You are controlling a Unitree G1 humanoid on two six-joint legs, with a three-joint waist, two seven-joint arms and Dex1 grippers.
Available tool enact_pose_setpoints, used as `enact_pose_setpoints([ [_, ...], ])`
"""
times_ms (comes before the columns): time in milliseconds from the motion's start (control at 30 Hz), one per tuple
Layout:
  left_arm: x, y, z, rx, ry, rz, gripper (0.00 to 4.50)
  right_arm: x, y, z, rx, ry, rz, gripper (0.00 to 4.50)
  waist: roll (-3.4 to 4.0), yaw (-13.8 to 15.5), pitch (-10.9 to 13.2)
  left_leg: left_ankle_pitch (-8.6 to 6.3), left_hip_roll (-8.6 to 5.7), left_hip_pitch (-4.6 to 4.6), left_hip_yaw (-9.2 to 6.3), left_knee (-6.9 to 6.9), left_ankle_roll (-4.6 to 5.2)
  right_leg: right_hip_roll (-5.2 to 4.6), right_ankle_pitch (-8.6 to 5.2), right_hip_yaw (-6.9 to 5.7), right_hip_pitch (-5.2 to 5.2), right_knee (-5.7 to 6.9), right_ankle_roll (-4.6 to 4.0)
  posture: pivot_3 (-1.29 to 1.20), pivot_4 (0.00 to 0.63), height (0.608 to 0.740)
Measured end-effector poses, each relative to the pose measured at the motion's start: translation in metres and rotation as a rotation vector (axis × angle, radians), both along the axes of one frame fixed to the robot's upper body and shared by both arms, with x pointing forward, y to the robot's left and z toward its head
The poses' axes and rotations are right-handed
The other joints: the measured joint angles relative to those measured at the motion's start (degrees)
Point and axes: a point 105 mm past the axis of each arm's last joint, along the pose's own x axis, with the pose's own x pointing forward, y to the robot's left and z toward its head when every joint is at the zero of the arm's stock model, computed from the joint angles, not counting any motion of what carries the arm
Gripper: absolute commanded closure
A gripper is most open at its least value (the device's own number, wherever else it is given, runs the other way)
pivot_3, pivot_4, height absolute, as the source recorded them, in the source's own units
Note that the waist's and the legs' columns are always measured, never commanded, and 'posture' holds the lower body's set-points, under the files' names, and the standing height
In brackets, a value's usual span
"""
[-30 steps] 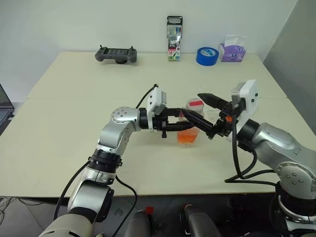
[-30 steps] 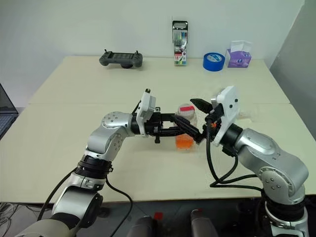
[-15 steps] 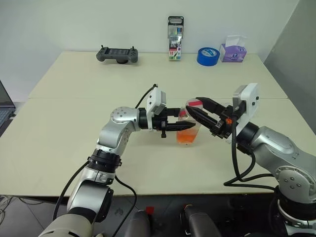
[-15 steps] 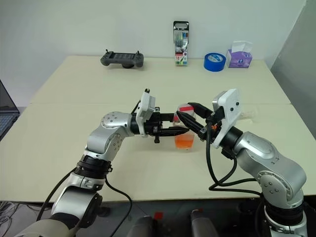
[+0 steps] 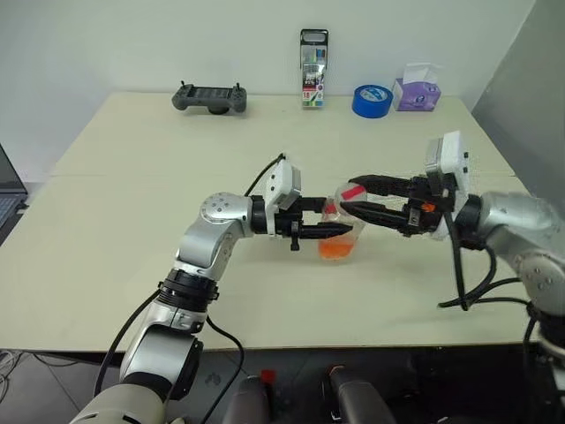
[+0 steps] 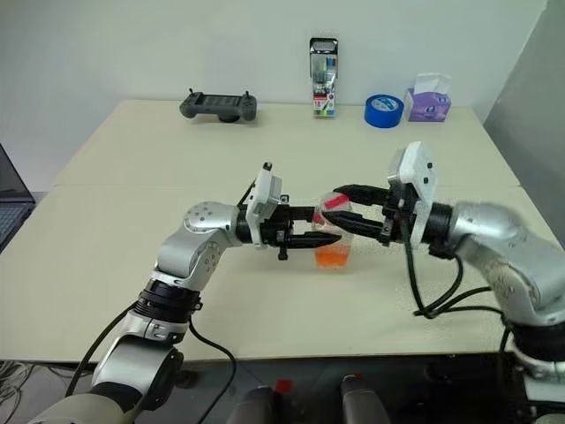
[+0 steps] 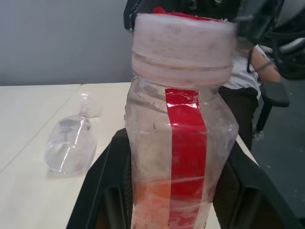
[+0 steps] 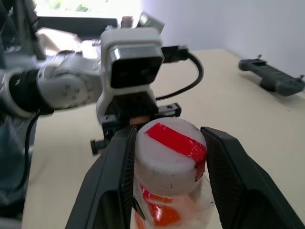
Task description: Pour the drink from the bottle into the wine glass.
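I see my left gripper [image 5: 346,230] squeezing the bottle [image 5: 341,228] held above the table [image 5: 124,230], my right gripper [image 8: 167,157] closed around its cap [image 8: 167,148].

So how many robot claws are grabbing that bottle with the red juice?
2. The left gripper is shut on the bottle around its body. The right gripper is closed around the cap from the other side.
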Motion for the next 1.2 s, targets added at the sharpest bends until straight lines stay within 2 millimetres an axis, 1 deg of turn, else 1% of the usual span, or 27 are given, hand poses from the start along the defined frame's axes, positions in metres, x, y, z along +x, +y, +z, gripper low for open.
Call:
enact_pose_setpoints([
  [67,-0.001,-0.001,-0.004,0.014,0.012,-0.009,2.73,0.003,-0.003,-0.001,-0.059,-0.020,0.063,2.73,-0.01,-0.08,0.01,0.00,0.04,0.01,0.01,0.00,0.00,0.04,0.00,0.01,-0.01,0.03,0.00,0.00,0.150,0.740],
  [133,-0.001,-0.003,-0.003,0.010,0.013,-0.010,2.73,0.007,-0.005,0.002,-0.062,0.009,0.080,1.99,-0.01,-0.05,0.01,0.00,0.07,0.00,-0.03,0.00,0.00,0.05,0.01,0.02,-0.02,0.06,-0.01,0.00,0.150,0.740],
  [200,-0.001,-0.005,-0.001,-0.009,0.022,-0.011,2.73,0.011,-0.013,0.003,-0.044,0.062,0.037,1.38,-0.01,0.11,0.01,0.00,0.08,-0.05,-0.10,0.01,0.00,0.04,0.02,0.05,-0.02,0.05,-0.03,0.00,0.150,0.740],
  [300,0.001,-0.003,0.003,-0.030,0.021,-0.002,2.73,0.014,-0.036,0.003,0.007,0.153,-0.089,0.35,-0.01,0.33,0.01,0.00,0.09,-0.10,-0.14,0.02,0.00,-0.06,0.04,0.07,-0.03,0.05,-0.06,0.00,0.150,0.740],
  [333,0.000,-0.002,0.004,-0.033,0.019,0.000,2.73,0.011,-0.042,0.002,0.043,0.175,-0.137,0.03,-0.02,0.43,0.01,0.00,0.10,-0.14,-0.18,0.04,0.00,-0.09,0.04,0.05,-0.02,0.05,-0.07,0.00,0.150,0.740],
  [367,0.000,-0.002,0.004,-0.035,0.019,0.002,2.73,0.008,-0.046,0.000,0.071,0.192,-0.176,0.03,-0.02,0.45,0.01,0.00,0.10,-0.15,-0.17,0.02,0.00,-0.10,0.04,0.07,-0.02,0.04,-0.07,0.00,0.150,0.740],
  [433,0.001,0.002,0.004,-0.040,0.023,0.015,2.73,-0.005,-0.043,-0.005,0.128,0.223,-0.221,0.03,-0.02,0.37,0.01,0.00,0.10,-0.17,-0.16,0.03,0.00,-0.12,0.01,0.09,-0.03,0.06,-0.02,0.00,0.150,0.740],
  [500,0.001,0.002,0.003,-0.042,0.027,0.021,2.73,-0.013,-0.033,-0.005,0.200,0.229,-0.252,0.03,-0.02,0.00,0.01,0.00,0.10,-0.12,-0.10,0.06,0.00,-0.11,0.01,0.16,-0.03,0.11,0.00,0.00,0.150,0.740],
  [600,0.002,-0.001,0.004,-0.054,0.029,0.030,2.73,-0.020,-0.012,0.004,0.337,0.205,-0.280,0.03,-0.01,-0.21,0.01,0.01,0.08,0.02,-0.07,0.04,-0.01,-0.03,0.00,0.19,0.02,0.14,0.00,0.00,0.150,0.740],
  [733,0.004,-0.001,0.004,-0.061,0.029,0.045,2.73,-0.014,0.008,0.006,0.441,0.187,-0.371,0.03,-0.01,-0.11,0.01,0.01,0.09,-0.04,-0.09,0.02,-0.01,0.02,0.00,0.18,-0.02,0.10,0.01,0.00,0.150,0.740],
  [833,0.005,0.000,0.004,-0.063,0.031,0.053,2.73,-0.005,0.013,0.008,0.475,0.160,-0.440,0.03,-0.01,0.04,0.01,0.01,0.10,-0.08,-0.09,0.03,-0.01,-0.02,0.00,0.18,-0.03,0.07,0.00,0.00,0.150,0.740],
  [1000,0.006,-0.001,0.005,-0.064,0.029,0.053,2.73,0.000,0.015,0.007,0.453,0.108,-0.481,0.03,-0.01,0.05,0.01,0.01,0.09,-0.09,-0.08,0.03,-0.01,-0.06,0.00,0.18,-0.03,0.05,0.00,0.00,0.150,0.740],
  [1200,0.006,-0.001,0.008,-0.065,0.021,0.053,2.73,0.000,0.011,-0.007,0.379,0.091,-0.500,0.03,-0.01,0.05,0.01,0.01,0.08,-0.08,-0.08,0.03,-0.01,-0.05,0.00,0.17,-0.03,0.06,0.00,0.00,0.150,0.740],
])
